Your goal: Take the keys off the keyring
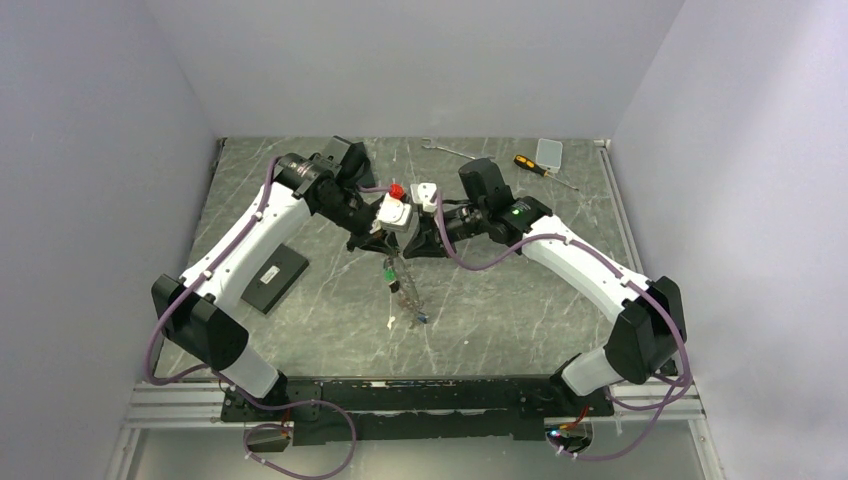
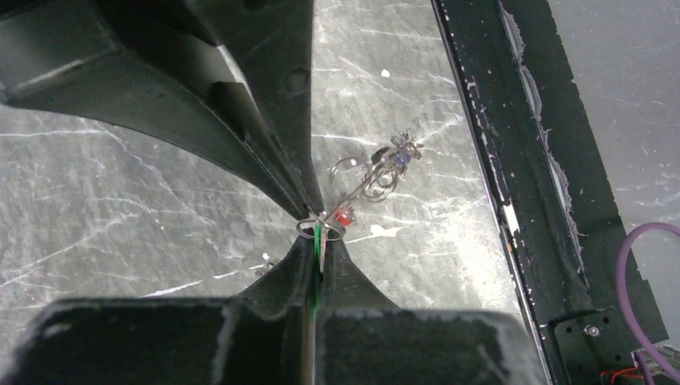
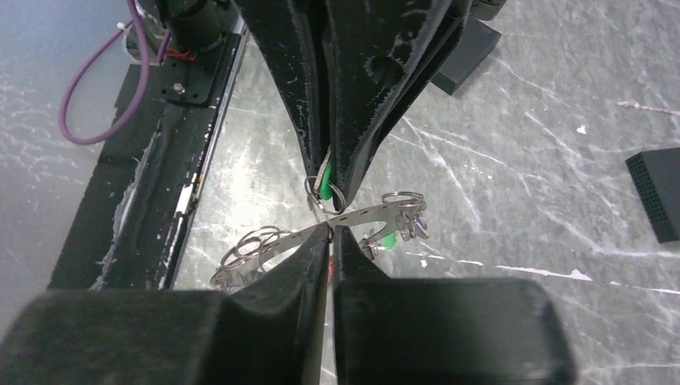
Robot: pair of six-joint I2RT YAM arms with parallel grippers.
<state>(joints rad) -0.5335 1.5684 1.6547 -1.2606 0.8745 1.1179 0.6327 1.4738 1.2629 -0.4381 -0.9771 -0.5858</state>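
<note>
So the keyring reads to us as a thin grey metal band, shiny and a bit springy-looking. It's held up over the middle of the counter, right where the two arms meet. From above it trails down toward the near edge, and we can't tell if its low end touches the counter. Several small wire loops hang along it with the keys bunched at them, all bright metal, too small for us to make out the cuts. We can spot a green plastic tag and a red one among them.

The left fingers are pinched fully together on a green key, with its small loop sitting right at the tips. The right fingers are closed down to a slit on the keyring band itself, just beside that loop. Both pairs are matte black with scuffed, chalky edges.

The counter is a dark grey-green marble look with white veins and a bit of glare. A flat black box lies by the left arm. At the far edge we see a thin metal wrench, a yellow-and-black screwdriver and a pale rounded case.
</note>
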